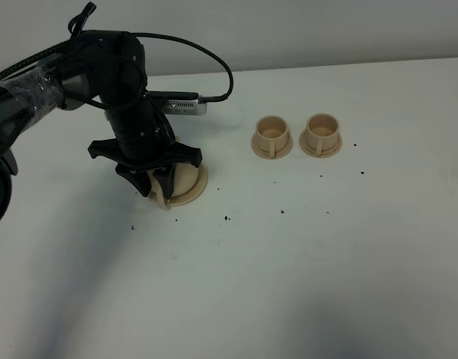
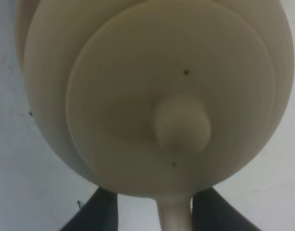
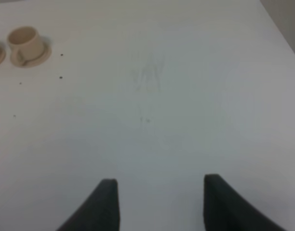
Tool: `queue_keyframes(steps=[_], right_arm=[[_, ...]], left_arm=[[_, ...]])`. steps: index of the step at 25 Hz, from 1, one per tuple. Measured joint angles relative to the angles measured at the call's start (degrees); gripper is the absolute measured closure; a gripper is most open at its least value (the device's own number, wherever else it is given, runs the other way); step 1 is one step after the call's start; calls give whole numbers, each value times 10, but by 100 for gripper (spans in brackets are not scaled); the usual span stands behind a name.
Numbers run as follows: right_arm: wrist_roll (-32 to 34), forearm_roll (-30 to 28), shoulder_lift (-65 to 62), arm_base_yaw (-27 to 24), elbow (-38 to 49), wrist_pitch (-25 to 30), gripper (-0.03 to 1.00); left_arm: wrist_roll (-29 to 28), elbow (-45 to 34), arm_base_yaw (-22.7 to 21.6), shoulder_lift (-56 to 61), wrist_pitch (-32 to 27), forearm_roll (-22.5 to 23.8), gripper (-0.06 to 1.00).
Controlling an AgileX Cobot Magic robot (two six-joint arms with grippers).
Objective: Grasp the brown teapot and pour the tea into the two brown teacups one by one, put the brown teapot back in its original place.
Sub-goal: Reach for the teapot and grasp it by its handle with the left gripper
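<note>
The white table [image 1: 326, 262] carries everything. The left arm [image 1: 72, 82] reaches in low over the teapot [image 1: 185, 179] and covers most of it in the high view, so only the pot's near flank shows. The pot sits on its saucer [image 1: 199, 187], whose rim shows on the side towards the cups.

The left gripper [image 2: 157, 207] hangs straight over the pot with its jaws partly open and closing. They straddle the pot's loop handle [image 2: 174, 216] but have not closed on it. In the left wrist view the handle stands between the two dark fingers [image 2: 99, 214], with bare table plainly showing between it and one finger. The other finger sits just beside it, and whether they touch I cannot tell. The lid knob [image 2: 181, 127] lies just past the handle. This close view is soft and cuts off the pot's far edge, and the spout is not visible.

Two cups [image 1: 272, 131] [image 1: 321, 129], each on a small saucer [image 1: 272, 148], stand side by side, well apart from the pot. Their handles face the near edge of the table.

The right gripper [image 3: 159, 202] shows only in its own wrist view. It is spread open over bare table and holds nothing, with one cup far ahead of it. Where it stands relative to the pot I cannot tell.

Dark specks [image 1: 227, 218] dot the table between the pot and the cups.
</note>
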State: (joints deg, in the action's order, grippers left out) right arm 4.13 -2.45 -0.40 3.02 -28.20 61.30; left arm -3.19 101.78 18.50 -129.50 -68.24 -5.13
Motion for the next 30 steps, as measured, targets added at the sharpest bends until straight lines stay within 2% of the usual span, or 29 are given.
queue_keyframes(steps=[14, 20, 30], right_arm=[[0, 0, 0, 0, 0, 0, 54], [0, 0, 0, 0, 0, 0, 54], [0, 0, 0, 0, 0, 0, 54]], left_arm=[[6, 0, 0, 0, 0, -20, 51], [7, -19, -1, 0, 0, -50, 50], [6, -30, -1, 9, 0, -50, 50]])
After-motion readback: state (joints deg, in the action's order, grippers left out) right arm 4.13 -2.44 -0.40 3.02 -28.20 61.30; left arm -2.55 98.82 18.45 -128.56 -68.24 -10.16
